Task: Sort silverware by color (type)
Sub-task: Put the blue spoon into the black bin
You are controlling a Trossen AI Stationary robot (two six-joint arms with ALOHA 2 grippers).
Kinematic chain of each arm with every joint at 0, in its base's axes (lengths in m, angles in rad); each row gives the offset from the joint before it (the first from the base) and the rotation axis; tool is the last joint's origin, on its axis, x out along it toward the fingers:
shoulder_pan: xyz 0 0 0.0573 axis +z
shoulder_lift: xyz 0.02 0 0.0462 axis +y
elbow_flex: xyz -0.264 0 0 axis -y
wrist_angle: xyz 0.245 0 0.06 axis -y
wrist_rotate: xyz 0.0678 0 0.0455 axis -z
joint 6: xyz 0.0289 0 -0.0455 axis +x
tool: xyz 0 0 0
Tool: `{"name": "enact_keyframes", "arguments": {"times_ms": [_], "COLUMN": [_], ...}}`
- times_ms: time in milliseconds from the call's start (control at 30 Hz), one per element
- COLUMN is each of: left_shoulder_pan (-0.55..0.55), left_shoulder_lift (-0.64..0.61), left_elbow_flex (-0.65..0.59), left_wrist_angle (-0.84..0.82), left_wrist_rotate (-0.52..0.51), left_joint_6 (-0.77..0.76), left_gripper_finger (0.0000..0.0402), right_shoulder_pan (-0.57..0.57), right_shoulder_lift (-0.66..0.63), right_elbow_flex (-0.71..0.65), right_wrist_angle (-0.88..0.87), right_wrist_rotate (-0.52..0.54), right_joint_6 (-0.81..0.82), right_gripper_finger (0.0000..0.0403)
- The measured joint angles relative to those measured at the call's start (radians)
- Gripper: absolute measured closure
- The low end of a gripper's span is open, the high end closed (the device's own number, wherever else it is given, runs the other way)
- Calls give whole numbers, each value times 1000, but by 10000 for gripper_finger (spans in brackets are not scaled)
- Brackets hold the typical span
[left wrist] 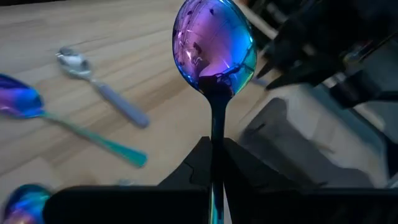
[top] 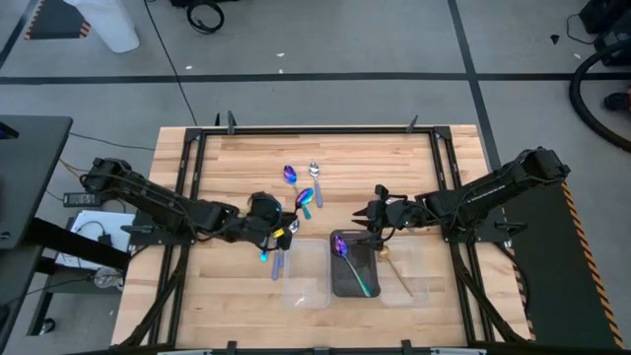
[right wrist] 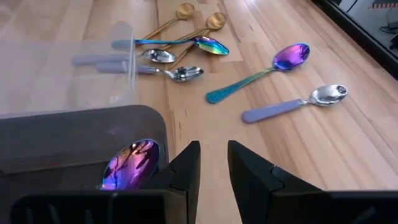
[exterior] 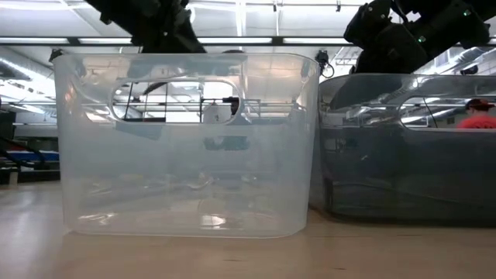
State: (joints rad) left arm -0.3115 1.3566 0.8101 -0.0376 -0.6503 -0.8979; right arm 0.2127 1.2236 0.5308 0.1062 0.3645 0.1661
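My left gripper (top: 286,219) is over the middle of the table and shut on an iridescent purple-blue spoon (top: 306,200). Its bowl (left wrist: 214,46) stands out ahead of the fingers. My right gripper (right wrist: 213,163) is open at the far end of the dark tray (top: 353,268), touching nothing. In that tray lies another iridescent spoon (right wrist: 130,165). On the wood behind lie an iridescent spoon with a teal handle (right wrist: 292,56) and a silver spoon with a lavender handle (right wrist: 329,93). A heap of gold, silver and iridescent spoons (right wrist: 186,46) lies by the clear tray. My left gripper pinches the iridescent spoon's thin handle (left wrist: 216,134) between its two fingers, which lie along it. The bowl points away from the gripper toward the far side of the table. The spoon is lifted clear of the table.
Three trays stand side by side at the near edge: a clear one (top: 306,278), the dark one, and a second clear one (top: 399,276) holding a gold spoon (top: 394,271). The clear tray (exterior: 186,139) fills the left and middle of the low view. A black frame (top: 315,128) borders the tabletop.
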Motion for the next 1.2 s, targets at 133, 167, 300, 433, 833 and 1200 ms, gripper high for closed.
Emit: {"name": "enact_keyframes", "arguments": {"times_ms": [133,167,300,433,833,1200], "left_shoulder_pan": [0,-3,-6,2,29,73], "left_shoulder_lift": [11,17,54,81,90,158], "left_elbow_flex": [0,0,-1,-1,-1,-2], "left_wrist_angle": [46,47,128,239,534,810], "left_wrist_rotate": [-29,-35,-57,-80,-104,-28], "left_joint_6": [5,6,50,144,513,724], "left_gripper_finger": [372,371,371,371,370,370], "right_shoulder_pan": [0,0,0,0,0,-36], "right_shoulder_lift": [0,0,0,0,2,2], "right_elbow_flex": [0,0,0,0,0,54], "right_wrist_angle": [-1,0,24,95,284,349], "right_wrist_rotate": [0,-1,-25,-32,-98,-152], "right_joint_6": [0,0,0,4,-7,-46], "right_gripper_finger": [312,312,312,312,309,249]}}
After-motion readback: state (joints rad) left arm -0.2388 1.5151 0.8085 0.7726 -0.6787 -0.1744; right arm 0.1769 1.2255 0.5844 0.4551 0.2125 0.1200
